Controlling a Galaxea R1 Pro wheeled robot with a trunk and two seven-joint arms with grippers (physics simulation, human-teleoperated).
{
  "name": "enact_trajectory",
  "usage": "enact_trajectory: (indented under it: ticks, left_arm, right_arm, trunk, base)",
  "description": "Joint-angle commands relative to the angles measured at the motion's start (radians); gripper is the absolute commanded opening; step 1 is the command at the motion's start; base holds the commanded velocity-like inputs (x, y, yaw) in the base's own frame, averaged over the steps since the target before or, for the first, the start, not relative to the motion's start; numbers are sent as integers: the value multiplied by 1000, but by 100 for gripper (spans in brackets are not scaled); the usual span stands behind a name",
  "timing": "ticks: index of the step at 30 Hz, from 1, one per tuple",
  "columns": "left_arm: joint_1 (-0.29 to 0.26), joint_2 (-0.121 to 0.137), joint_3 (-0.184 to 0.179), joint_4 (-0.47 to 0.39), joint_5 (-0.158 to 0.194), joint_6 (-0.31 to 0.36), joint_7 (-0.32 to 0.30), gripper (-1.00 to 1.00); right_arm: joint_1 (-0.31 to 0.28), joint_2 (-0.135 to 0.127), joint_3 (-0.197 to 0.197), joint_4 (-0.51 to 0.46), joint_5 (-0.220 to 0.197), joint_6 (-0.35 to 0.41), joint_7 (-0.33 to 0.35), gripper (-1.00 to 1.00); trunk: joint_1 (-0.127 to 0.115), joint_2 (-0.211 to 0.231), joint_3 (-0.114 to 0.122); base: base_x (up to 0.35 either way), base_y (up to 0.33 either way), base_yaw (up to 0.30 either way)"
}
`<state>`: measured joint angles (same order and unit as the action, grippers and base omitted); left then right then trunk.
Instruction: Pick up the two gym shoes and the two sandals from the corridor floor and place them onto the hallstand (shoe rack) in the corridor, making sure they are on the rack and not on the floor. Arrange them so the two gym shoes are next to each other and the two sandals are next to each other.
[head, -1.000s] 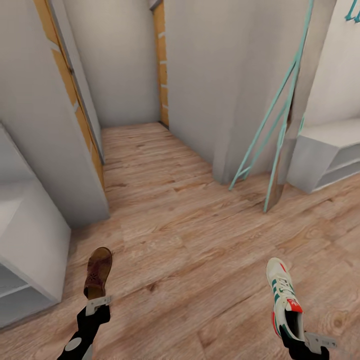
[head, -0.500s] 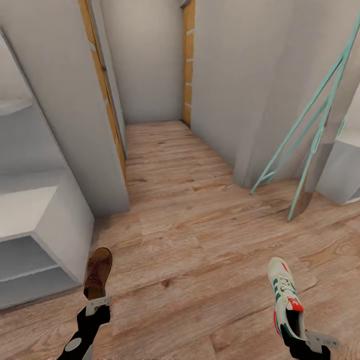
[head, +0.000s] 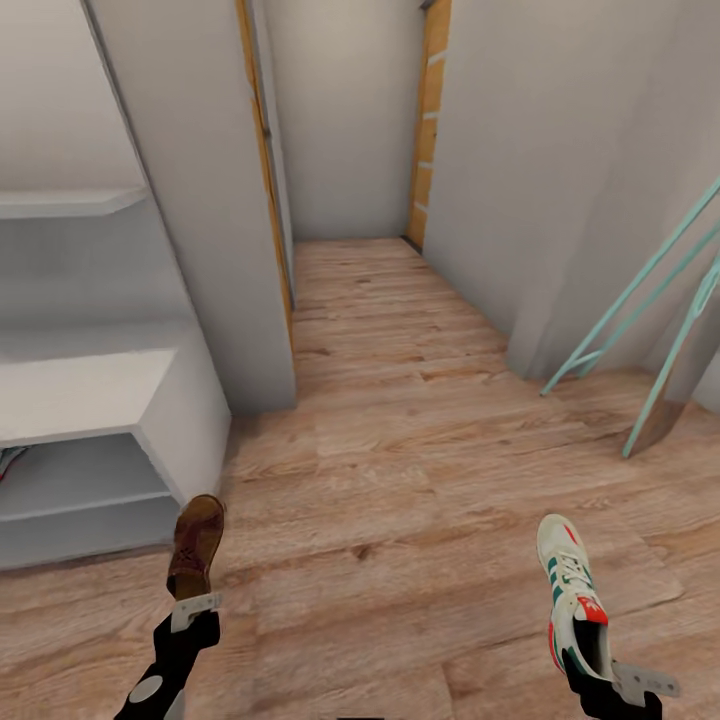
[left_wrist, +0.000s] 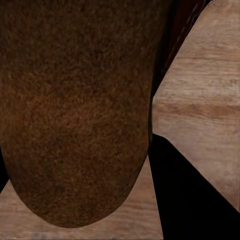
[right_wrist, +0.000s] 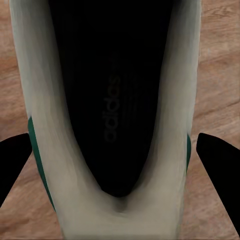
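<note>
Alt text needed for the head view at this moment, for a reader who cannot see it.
Over a wood-plank corridor floor, the left pincer holds a brown sandal by its heel and the right pincer holds a white gym shoe with green stripes. A pale-grey hallstand with open shelves stands at the left; a narrow passage runs ahead.

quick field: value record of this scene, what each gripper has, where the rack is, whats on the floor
left gripper: shut on the sandal, held by its heel end, toe pointing forward
right gripper: shut on the gym shoe, held at the heel, toe forward
hallstand: pale grey, at the robot's left, open shelf levels visible
lower shelf: something small shows at the picture's left edge, too cropped to identify
corridor floor: light-brown wood planks
teal frame: leaning at the right
</note>
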<state>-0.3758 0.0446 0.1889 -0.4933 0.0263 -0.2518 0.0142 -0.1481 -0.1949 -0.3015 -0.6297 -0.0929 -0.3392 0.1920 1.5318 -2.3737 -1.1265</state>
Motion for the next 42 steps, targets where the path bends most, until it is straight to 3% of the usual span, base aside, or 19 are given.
enact_trajectory:
  ticks: [1,11,15,21,42]
  left_arm:
    - [-1,0,0,1,0,-3,1,-100]
    - [-1,1,1,1,2,-1,1,-100]
    - [-1,6,0,3,33,-2,1,-100]
    - [-1,7,0,5,41,-2,1,-100]
    - [-1,8,1,5,43,-2,1,-100]
  right_arm:
    - [0,0,-3,1,-10,-2,9,-100]
    - [0,0,-2,3,-10,-2,9,-100]
    - [0,0,-2,5,-10,-2,9,-100]
    - [0,0,-2,5,-11,-1,9,-100]
    - [0,0,-2,4,-11,-2,10,-100]
  trunk:
    - [-1,0,-2]
    - [-1,0,-9]
    - [-1,0,-12]
    - [-1,0,-15]
    - [-1,0,-28]
  base:
    - [-310,0,245]
    - [-333,28,248]
    - [-295,181,262]
    - [-207,252,266]
    - [-20,305,267]
